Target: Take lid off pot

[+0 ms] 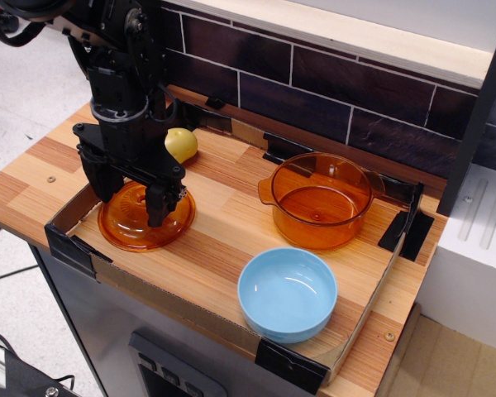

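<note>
Dark brick-tile wall (pixel 314 91) runs behind a light wooden worktop (pixel 223 240), which is fenced by a low cardboard border held with black tape at the corners.

Round, shallow-domed transparent amber lid (pixel 140 219) lies flat on the wood at the left end, well apart from the deep transparent amber pot (pixel 321 203). Pot stands uncovered at the right rear, tab handle visible on its left rim, interior bare.

Black robot gripper (pixel 131 198) hangs directly over the lid, pointing downward. Jaws are spread: one finger sits over the lid's left rim, the other over its centre-right. No part of the lid is pinched between them; the claw is released. Whether the fingertips touch the lid surface cannot be told from this angle. The lid's knob is visible between the fingers.

Opaque light blue round bowl (pixel 287 294) sits at the front, near the pot and in front of it, not touching. Small pale yellow rounded object (pixel 182 144) rests behind the gripper, near the back border.
</note>
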`<state>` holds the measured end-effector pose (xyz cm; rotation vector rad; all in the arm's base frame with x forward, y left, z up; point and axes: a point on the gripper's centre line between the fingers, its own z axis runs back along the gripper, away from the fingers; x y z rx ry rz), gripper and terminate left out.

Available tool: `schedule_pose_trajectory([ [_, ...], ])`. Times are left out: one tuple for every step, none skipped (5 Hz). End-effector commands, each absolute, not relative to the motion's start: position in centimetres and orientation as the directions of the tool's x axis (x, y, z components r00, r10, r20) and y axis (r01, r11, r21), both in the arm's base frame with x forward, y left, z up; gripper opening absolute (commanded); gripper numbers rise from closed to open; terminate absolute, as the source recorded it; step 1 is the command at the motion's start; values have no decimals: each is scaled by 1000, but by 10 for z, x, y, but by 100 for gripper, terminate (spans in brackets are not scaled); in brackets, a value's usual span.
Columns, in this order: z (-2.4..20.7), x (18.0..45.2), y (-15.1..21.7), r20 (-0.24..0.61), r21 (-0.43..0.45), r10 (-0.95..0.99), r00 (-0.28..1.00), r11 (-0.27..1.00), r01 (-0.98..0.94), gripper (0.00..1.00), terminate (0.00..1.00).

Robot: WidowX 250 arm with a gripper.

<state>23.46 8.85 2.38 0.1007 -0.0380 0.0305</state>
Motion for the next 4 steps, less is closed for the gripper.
schedule_pose_trajectory([
  [34, 241, 91, 76, 111, 28, 997, 993, -36, 100, 0],
  [34, 241, 91, 76, 111, 28, 997, 993, -36, 100, 0],
  [34, 241, 91, 76, 111, 28, 997, 993, -36, 100, 0],
  [34, 241, 91, 76, 111, 28, 997, 993, -36, 100, 100],
])
